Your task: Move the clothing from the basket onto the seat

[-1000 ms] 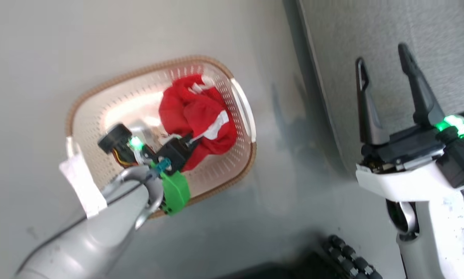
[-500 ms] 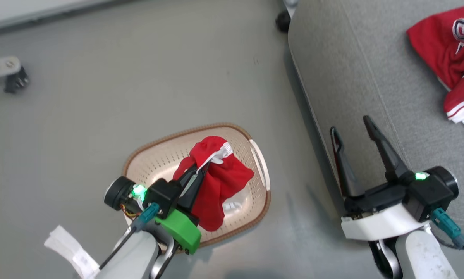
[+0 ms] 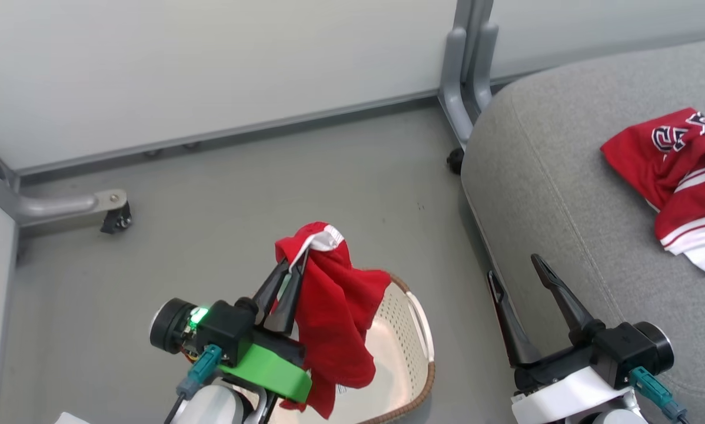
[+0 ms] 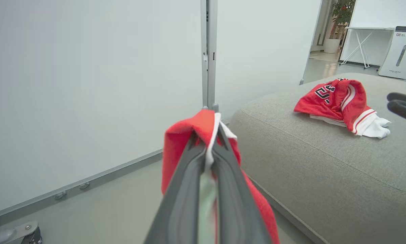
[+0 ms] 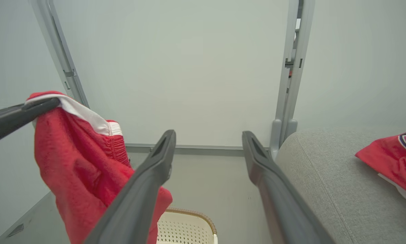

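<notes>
Moved: left hand (image 3: 294, 259), clamped on red shorts (image 3: 336, 318), now above basket (image 3: 416, 333).
Right hand (image 3: 513, 266): open, empty, at seat (image 3: 541, 188) edge.

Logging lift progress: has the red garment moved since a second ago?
Yes. Judged against the basket, the red garment has gone up: it lay inside, and now hangs from the left gripper, its top well above the rim.
</notes>
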